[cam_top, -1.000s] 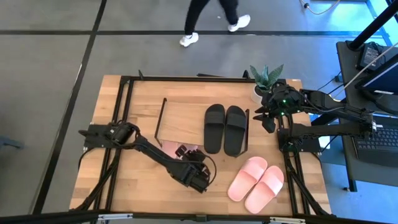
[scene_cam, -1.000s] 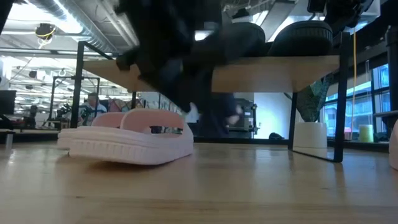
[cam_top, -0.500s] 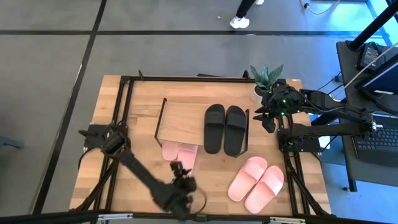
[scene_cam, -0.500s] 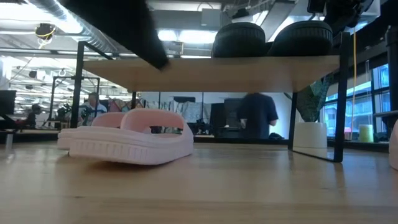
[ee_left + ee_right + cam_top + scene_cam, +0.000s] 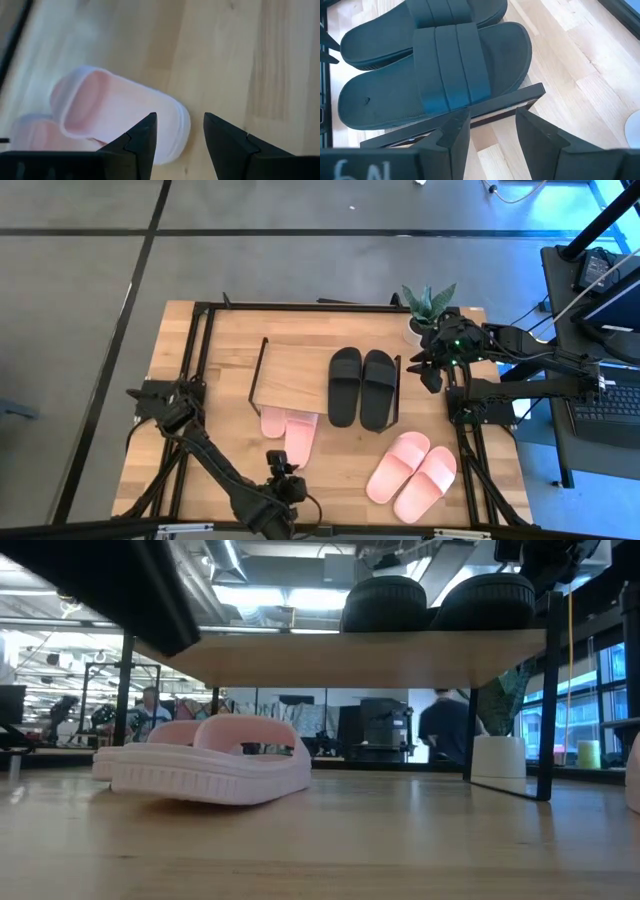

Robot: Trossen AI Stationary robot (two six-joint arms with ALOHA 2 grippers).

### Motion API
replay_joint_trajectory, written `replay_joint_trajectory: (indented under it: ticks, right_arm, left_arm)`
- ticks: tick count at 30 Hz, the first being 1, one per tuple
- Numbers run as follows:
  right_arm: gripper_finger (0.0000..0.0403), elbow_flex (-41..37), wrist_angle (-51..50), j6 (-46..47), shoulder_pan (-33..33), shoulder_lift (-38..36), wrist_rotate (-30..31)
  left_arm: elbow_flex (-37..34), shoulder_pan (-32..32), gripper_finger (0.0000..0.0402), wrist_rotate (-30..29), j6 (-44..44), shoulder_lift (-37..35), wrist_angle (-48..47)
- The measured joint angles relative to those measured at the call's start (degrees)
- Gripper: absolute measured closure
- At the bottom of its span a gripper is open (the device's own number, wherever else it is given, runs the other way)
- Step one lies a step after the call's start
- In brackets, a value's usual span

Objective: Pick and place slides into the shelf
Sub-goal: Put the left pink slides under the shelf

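The left gripper (image 5: 177,131) hangs released and empty; a pink slide (image 5: 120,117) lies just ahead of its fingertips, untouched.

- The shelf (image 5: 292,376) board hides part of one pink pair (image 5: 292,428)
- A person (image 5: 441,730) beyond the table is blurred
- The left tool (image 5: 283,483) is partly cut off at the high view's bottom edge

No legible text, labels, brands or numbers in views except a marking on the right gripper.
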Motion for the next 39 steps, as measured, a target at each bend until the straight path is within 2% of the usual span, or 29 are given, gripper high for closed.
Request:
replay_joint_trajectory:
  ticks: [2,10,18,23,27,30,39]
  right_arm:
    - [0.0243,0.0,0.0,0.0,0.0,0.0,0.0]
    - [0.0243,0.0,0.0,1.1,0.0,0.0,0.0]
    - [0.0243,0.0,0.0,1.2,0.0,0.0,0.0]
    - [0.0243,0.0,0.0,1.1,0.0,0.0,0.9]
    - [0.0243,0.0,0.0,1.0,0.0,0.0,2.6]
    - [0.0243,0.0,0.0,1.0,0.0,0.0,2.6]
    - [0.0243,0.0,0.0,0.9,0.0,0.0,2.6]
  left_arm:
    - [0.0,-0.2,0.0248,1.3,0.0,0.0,-1.0]
    - [0.0,-1.5,0.0248,0.5,-0.3,0.0,-5.3]
    - [-0.2,-1.7,0.0248,1.1,-0.1,0.0,-5.7]
    - [-3.0,-1.5,0.0248,1.5,0.1,0.0,-1.2]
    - [-5.0,-1.2,0.0248,2.8,3.8,0.0,4.1]
    - [-5.4,-1.0,0.0248,1.8,4.5,0.0,4.3]
    - [-8.8,0.8,0.0248,3.7,4.6,0.0,6.7]
